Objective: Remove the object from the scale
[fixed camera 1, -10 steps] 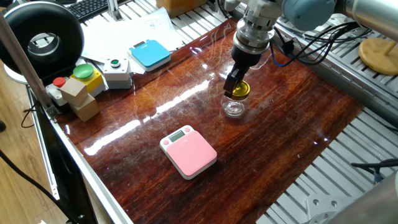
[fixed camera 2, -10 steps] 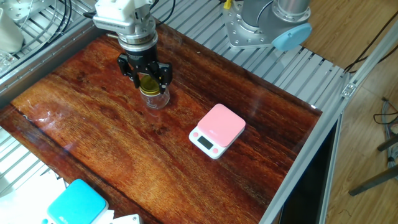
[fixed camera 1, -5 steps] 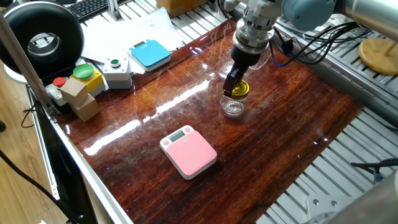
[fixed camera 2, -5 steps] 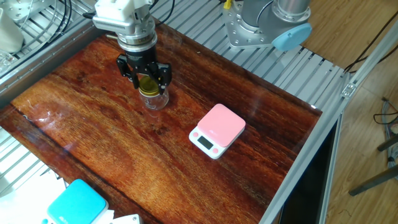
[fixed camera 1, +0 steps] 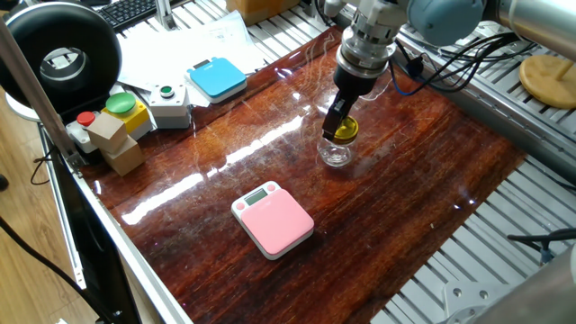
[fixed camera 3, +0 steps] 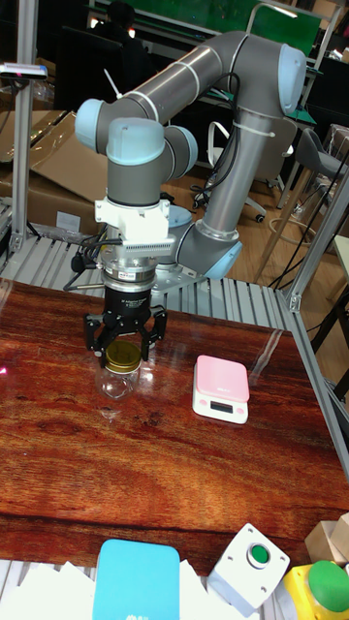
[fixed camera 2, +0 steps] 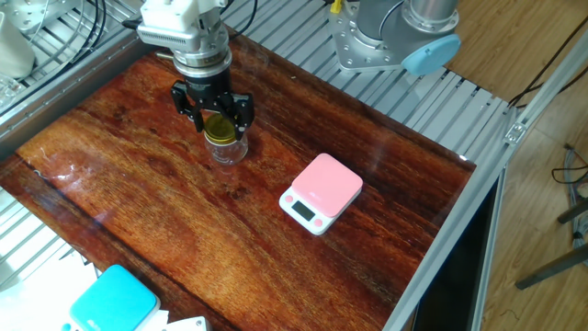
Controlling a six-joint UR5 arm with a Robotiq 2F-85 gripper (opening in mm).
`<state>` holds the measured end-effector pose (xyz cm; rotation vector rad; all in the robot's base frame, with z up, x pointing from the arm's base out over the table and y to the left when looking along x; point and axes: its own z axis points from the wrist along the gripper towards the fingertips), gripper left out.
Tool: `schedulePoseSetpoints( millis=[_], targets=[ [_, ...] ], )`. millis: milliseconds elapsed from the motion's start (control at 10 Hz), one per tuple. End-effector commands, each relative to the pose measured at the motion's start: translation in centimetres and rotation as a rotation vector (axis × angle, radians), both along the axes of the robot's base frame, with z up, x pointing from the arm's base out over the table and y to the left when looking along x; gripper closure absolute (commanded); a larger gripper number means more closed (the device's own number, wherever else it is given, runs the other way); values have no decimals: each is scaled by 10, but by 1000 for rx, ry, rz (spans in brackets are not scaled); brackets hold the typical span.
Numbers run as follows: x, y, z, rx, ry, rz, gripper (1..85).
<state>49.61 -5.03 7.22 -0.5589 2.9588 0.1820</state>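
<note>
The object (fixed camera 1: pixel 336 154), a small clear glass jar with a gold lid (fixed camera 2: pixel 220 128), stands upright at the far middle of the wooden table, well apart from the scale. My gripper (fixed camera 1: pixel 341 127) comes straight down on it and is shut on the lid, a finger on each side (fixed camera 2: pixel 219 124) (fixed camera 3: pixel 122 356). Whether the jar's base (fixed camera 3: pixel 117 386) touches the wood or hangs just over it I cannot tell. The pink scale (fixed camera 1: pixel 273 219) lies flat with nothing on it (fixed camera 2: pixel 322 191) (fixed camera 3: pixel 221 387).
A blue scale (fixed camera 1: pixel 217 78) (fixed camera 3: pixel 136 582) lies on papers off the table's end. Beside it are a white box with a green button (fixed camera 1: pixel 167 103), a yellow box with coloured buttons (fixed camera 1: pixel 119 111) and wooden blocks (fixed camera 1: pixel 123 149). Metal roller rails (fixed camera 1: pixel 504 243) border the table.
The gripper and the jar in it are where they were. The scale has not moved.
</note>
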Motion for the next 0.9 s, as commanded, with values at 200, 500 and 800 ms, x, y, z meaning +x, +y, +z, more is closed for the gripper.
schedulePoseSetpoints(
  millis=[200, 500, 800],
  targets=[
    [-1, 0, 2, 4, 4, 14, 123],
    [0, -3, 7, -10, 5, 27, 120],
    [-7, -4, 18, -27, 30, 25, 130]
  ],
)
